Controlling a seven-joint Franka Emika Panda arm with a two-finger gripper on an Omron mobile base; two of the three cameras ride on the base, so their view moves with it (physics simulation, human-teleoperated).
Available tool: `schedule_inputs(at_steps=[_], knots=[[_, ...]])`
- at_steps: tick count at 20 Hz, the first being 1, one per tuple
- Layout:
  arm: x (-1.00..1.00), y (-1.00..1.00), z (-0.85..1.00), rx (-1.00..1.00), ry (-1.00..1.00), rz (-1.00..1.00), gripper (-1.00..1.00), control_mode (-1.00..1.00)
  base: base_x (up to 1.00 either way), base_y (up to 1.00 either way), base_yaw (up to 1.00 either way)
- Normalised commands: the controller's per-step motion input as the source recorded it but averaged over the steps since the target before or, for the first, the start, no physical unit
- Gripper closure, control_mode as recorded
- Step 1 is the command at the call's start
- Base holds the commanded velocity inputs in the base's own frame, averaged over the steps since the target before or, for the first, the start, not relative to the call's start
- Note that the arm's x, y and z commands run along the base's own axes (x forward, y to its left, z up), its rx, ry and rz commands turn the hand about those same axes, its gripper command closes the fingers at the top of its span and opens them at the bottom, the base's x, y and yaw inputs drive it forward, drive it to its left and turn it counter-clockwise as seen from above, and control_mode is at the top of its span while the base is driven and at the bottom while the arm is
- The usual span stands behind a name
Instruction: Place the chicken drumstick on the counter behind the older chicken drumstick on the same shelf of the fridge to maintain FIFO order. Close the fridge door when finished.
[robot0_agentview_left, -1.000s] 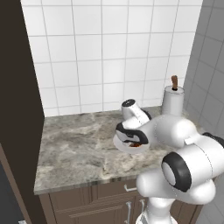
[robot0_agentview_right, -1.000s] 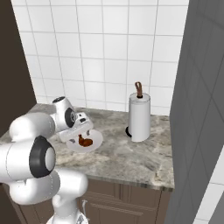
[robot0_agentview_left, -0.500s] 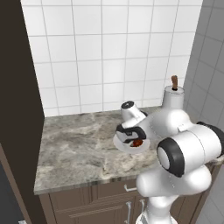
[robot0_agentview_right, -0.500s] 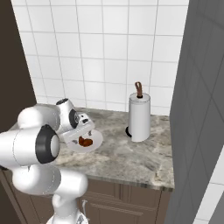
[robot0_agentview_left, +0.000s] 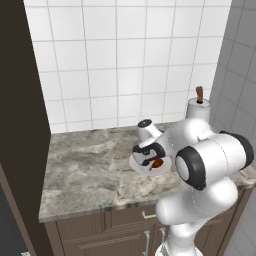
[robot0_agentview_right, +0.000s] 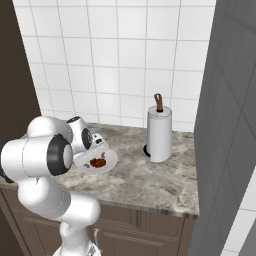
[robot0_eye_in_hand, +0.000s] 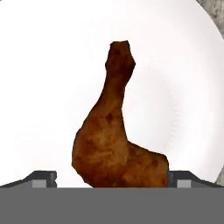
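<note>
- On the counter (robot0_agentview_left: 90, 170), you are looking at a white plate (robot0_agentview_left: 137, 164) carrying the chicken drumstick (robot0_agentview_left: 157, 163).
- Your gripper (robot0_eye_in_hand: 112, 177) is hanging just above the drumstick with its jaws spread wide, one fingertip (robot0_eye_in_hand: 41, 177) at either side of the meaty end, gripping nothing.
- In the hand view the drumstick's bone end is pointing to 12 o'clock.
- A paper towel roll (robot0_agentview_right: 159, 134) is standing at 3 o'clock of the plate, well apart.

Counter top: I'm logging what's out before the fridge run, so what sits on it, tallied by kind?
Chicken drumstick: 1
White plate: 1, under the drumstick
Paper towel roll on a holder: 1
Total: 3 things on the counter
</note>
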Motion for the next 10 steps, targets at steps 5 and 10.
schedule_inputs(at_steps=[5, 10], knots=[[0.07, 0.00, -0.25, 0.00, 0.08, 0.08, -1.00, -1.00, 0.00, 0.00, 0.00], [0.19, 0.00, -0.34, 0.00, 0.11, 0.07, -1.00, -1.00, 0.00, 0.00, 0.00]])
